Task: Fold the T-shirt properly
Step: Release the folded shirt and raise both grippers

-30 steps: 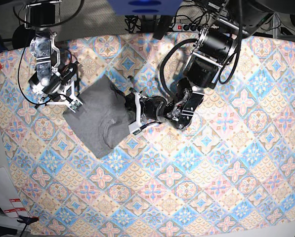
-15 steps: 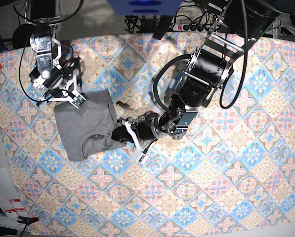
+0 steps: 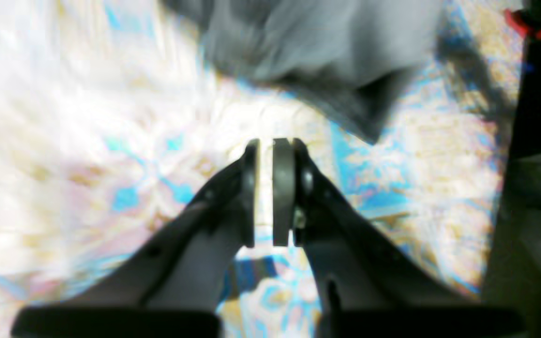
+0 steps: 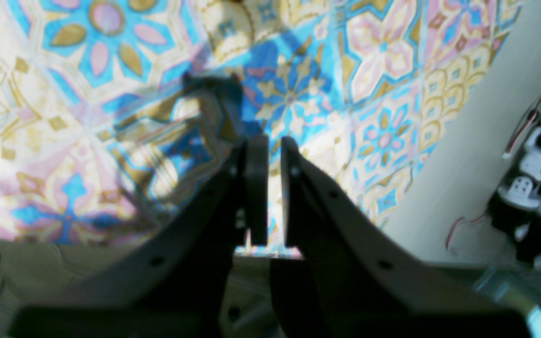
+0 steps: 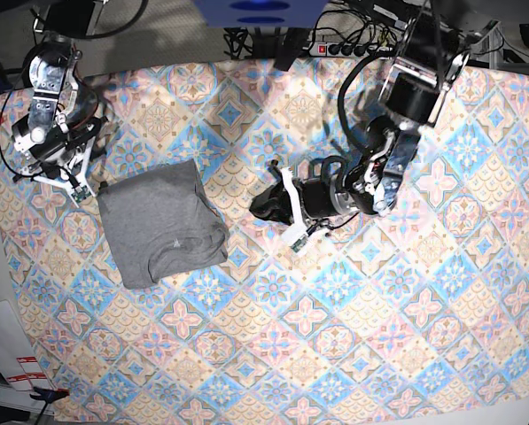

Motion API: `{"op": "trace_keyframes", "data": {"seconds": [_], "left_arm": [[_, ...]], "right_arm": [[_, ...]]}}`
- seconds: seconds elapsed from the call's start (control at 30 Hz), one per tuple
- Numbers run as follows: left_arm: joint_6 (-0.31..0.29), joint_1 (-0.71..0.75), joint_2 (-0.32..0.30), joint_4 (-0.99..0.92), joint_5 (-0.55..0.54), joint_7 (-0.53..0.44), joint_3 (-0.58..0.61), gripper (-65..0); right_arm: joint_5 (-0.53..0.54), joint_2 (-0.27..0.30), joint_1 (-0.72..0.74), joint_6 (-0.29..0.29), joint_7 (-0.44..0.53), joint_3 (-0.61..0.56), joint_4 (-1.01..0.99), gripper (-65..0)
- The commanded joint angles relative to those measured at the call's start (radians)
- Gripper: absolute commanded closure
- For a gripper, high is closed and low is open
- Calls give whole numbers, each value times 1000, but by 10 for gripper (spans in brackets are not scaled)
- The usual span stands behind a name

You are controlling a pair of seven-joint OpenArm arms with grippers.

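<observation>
The plain heather-grey cotton T-shirt (image 5: 160,221) lies folded, so both empty, closed end effectors, left (image 5: 288,212) and right (image 5: 80,184), should lift clear of it without snagging its edges.

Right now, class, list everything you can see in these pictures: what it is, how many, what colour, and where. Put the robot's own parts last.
T-shirt: one, heather grey, folded, lying on the patterned cloth towards the base view's left.
Patterned cloth: one, pastel blue, pink and cream floral tiles, covering the table.
Power strip: one, dark, with cables, beyond the cloth's far edge.
Papers: white with red marks, base view's lower left corner.
Left hand: one, black, shut, empty, over the cloth beside the shirt.
Right hand: one, black, shut, empty, near the shirt's far left corner.
</observation>
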Motion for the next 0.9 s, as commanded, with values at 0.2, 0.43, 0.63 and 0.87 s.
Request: {"op": "trace_keyframes", "data": {"seconds": [0.2, 0.43, 0.63, 0.87], "left_arm": [[143, 256, -160, 495, -15, 113, -126, -37], [143, 565, -200, 693, -10, 160, -333, -34], [143, 749, -200, 761, -9, 157, -408, -31], [151, 972, -197, 778, 105, 13, -477, -31]], "right_arm": [[-5, 5, -60, -1, -6, 107, 49, -45], [-5, -12, -153, -1, -1, 278, 49, -45], [-5, -27, -230, -1, 6, 339, 49, -45], [-7, -78, -322, -1, 60, 399, 49, -45]]}}
